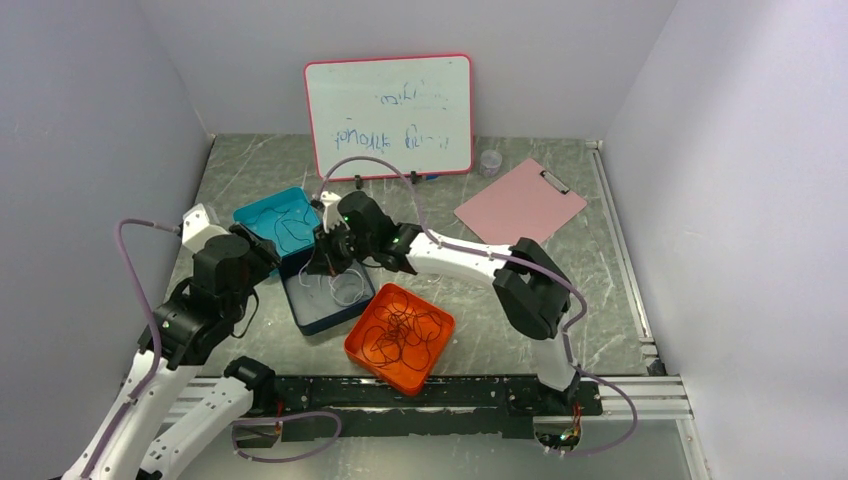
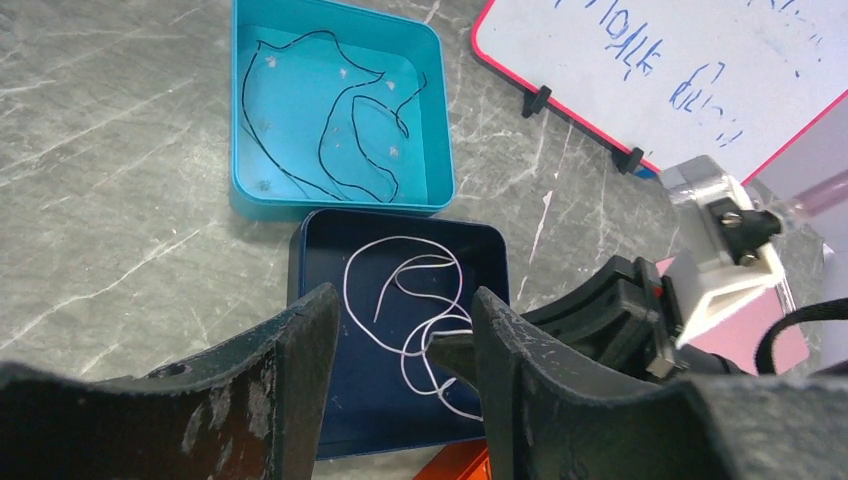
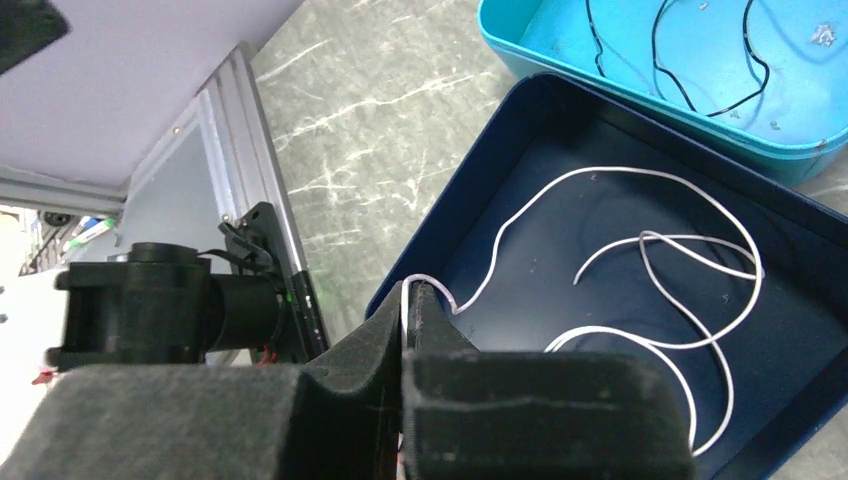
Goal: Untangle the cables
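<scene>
The white cable (image 3: 610, 170) is being pinched at one end by the right gripper (image 3: 410, 300), its fingers clenched tight on the strand above the far left part of the dark blue tray (image 3: 560, 120), while the rest of the cord is being left lying in loose loops across the tray floor. The left gripper (image 2: 400, 385) is being held released high up to the left of the same tray, jaws spread wide, with the white loops being seen through the gap and nothing being touched. A black cable (image 2: 321, 140) is being shown sprawled alone in the teal tray (image 2: 340, 207), which is touching the blue one on its far side. A tangle of black cables (image 1: 405, 335) is being carried in the orange tray (image 1: 362, 345), beside the blue tray's near corner. From above, the pinch is being hidden by the right wrist. The blue tray's near edge is being left uncovered by the left fingers. Farther back on the worktop (image 1: 590, 270), a whiteboard (image 1: 390, 115) with unreadable scribble, a pink clipboard (image 1: 520, 205) and a clear cup (image 1: 489, 162) are being seen well apart from the trays.
</scene>
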`<state>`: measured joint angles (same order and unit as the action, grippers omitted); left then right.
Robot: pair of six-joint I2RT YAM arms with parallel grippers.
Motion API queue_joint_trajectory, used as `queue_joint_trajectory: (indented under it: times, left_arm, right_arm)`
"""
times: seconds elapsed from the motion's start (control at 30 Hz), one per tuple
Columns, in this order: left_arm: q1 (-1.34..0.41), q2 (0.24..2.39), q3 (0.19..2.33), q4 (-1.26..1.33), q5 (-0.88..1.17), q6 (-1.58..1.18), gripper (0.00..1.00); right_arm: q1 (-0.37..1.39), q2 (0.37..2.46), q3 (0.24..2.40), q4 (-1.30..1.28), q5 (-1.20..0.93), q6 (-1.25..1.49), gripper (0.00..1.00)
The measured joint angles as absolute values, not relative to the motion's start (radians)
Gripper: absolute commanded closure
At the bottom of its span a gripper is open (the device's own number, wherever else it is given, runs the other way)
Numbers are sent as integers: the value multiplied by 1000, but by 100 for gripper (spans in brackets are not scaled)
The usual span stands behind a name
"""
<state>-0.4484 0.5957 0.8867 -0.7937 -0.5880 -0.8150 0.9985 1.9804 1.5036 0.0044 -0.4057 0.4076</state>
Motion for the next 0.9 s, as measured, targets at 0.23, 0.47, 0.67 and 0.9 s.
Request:
queue_joint_trajectory:
  times: [0.23,0.47,0.67,0.9]
  left_arm:
    - [-448,600,873,-790,-572,-804,43]
    - [-448,637,847,-770,-520,-785,45]
    - [-448,699,834,-751,-474,-781,42]
    - [-448,701,822,-744,-459,-775,41]
  right_arm:
    - [1004,2026,1485,46,-369,371,97]
    - [1014,2080,1412,49,-289,316,90]
    - [1033,2096,1401,37,-235,279,67]
    - [1040,1961,1362,41,-158,257,56]
